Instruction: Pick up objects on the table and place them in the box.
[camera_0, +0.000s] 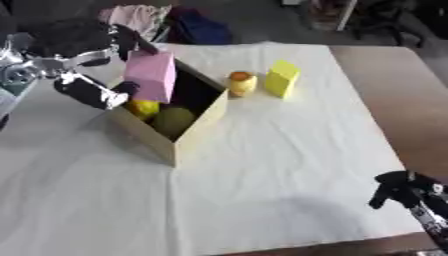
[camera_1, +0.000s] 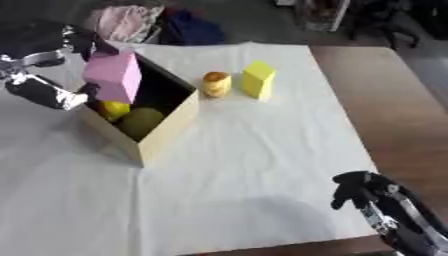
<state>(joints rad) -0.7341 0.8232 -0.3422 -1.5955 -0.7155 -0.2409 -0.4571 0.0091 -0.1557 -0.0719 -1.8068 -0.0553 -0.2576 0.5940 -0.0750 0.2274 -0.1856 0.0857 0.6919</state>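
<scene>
Left hand (camera_0: 105, 75), black with silver joints, raised over the left rim of the open tan cardboard box (camera_0: 197, 132); fingers and thumb curled round a pink rectangular block (camera_0: 150, 75), pinching it from its top and lower left. Block held upright, slightly tilted, whole block above the rim, over the box opening. No contact between block and box floor.

Inside the box: a yellow rounded item (camera_0: 144, 108) beside an olive-green rounded item (camera_0: 173, 120), both below the pink block.

Right hand (camera_1: 354, 190), black, low at the right edge near the front border of the white-covered tabletop (camera_0: 280, 170); fingers bent downward, holding nothing, well apart from all items.

On the tabletop just right of the box: a small yellow jar-shaped item with an orange top (camera_0: 241, 83), and close beside it a yellow rectangular block (camera_0: 282, 78), standing upright. Neither touched by a hand.

Beyond the far tabletop edge: pink and blue fabric (camera_0: 166, 22).
</scene>
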